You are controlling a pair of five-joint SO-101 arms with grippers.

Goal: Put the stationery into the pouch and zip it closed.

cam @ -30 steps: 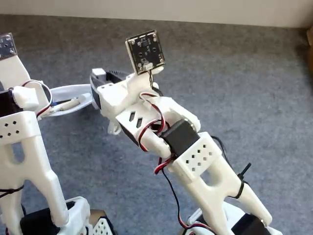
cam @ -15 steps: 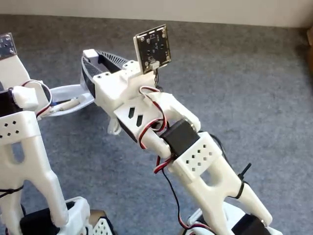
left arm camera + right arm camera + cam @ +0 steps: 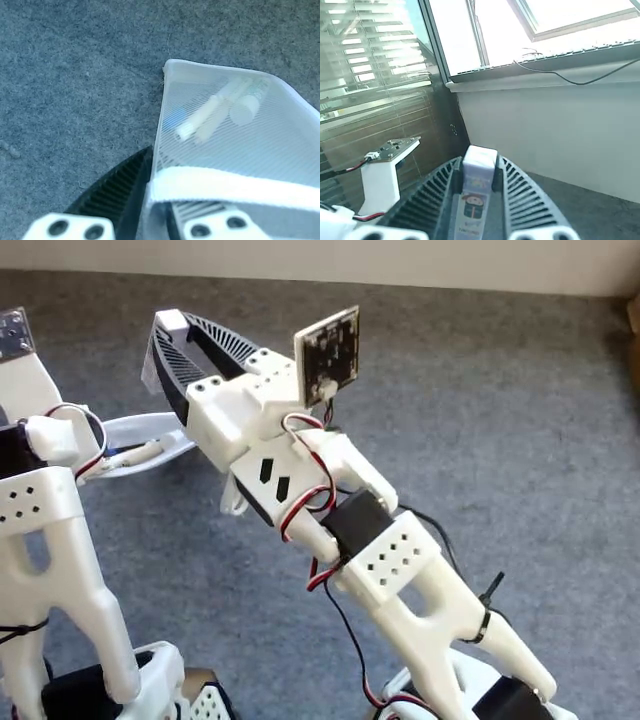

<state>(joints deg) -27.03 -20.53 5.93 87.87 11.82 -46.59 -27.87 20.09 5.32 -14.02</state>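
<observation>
At the left of the high view stood the left arm (image 3: 45,510), and just beside it the pouch (image 3: 150,430) was held up above the grey carpet (image 3: 500,390), partly hidden behind the other arm. From the left wrist the pouch (image 3: 230,140) was see-through and ribbed, with pens (image 3: 205,117) and other pale stationery lying loose inside it near its far end. Its white edge band (image 3: 225,185) ran across close to the camera. The left gripper (image 3: 155,200) had one black ribbed finger (image 3: 115,192) outside the pouch's near corner and the other under the mesh, so it looked clamped on that corner. Further right, the right gripper (image 3: 160,345) was lifted well above the carpet and tilted up and away, higher than the pouch. Its two black ribbed fingers were nearly closed, pinching a small white block (image 3: 168,322) between their tips. From the right wrist the right gripper (image 3: 480,161) pointed at a pale wall under a window, and the white block (image 3: 477,187) stood upright between the fingers, a printed label on its lower part. Right again, the right arm's small camera board (image 3: 330,350) stuck up behind the gripper.
</observation>
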